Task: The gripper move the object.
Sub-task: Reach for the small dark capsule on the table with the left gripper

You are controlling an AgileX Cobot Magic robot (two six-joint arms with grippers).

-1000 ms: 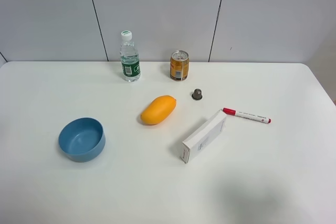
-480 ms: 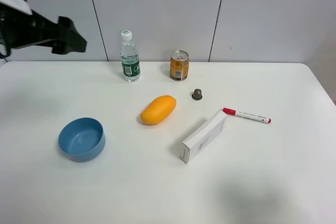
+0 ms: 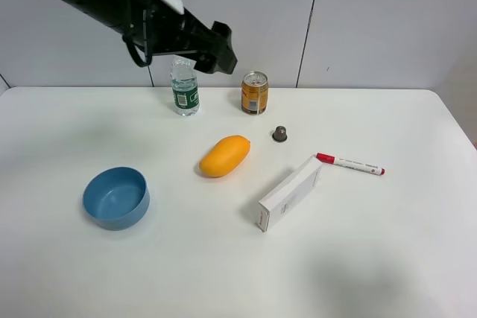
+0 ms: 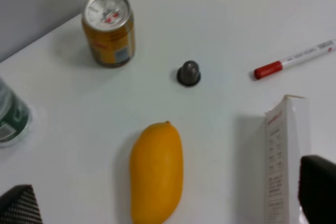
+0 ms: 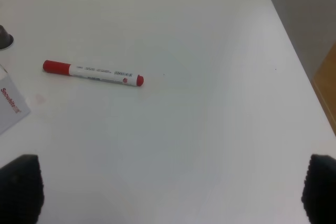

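The object is a tiny dark grey capsule (image 3: 280, 134) standing on the white table (image 3: 387, 258), between the can and the marker. It also shows in the left wrist view (image 4: 189, 73) and at the edge of the right wrist view (image 5: 4, 38). My left gripper (image 3: 222, 48), a black arm end, hangs high above the back of the table near the bottle, left of and well above the capsule. In the left wrist view the left gripper (image 4: 169, 203) is open and empty. My right gripper (image 5: 170, 190) is open and empty above the table near the marker; it is out of the exterior view.
An orange-yellow mango (image 3: 224, 156) lies in the middle. A yellow can (image 3: 255, 93) and a water bottle (image 3: 184, 91) stand at the back. A blue bowl (image 3: 115, 197) sits front left. A white box (image 3: 291, 193) and a red-capped marker (image 3: 350, 163) lie to the right.
My left arm has come into view from the upper left and swung right, now reaching over the bottle. The objects on the table have not moved.
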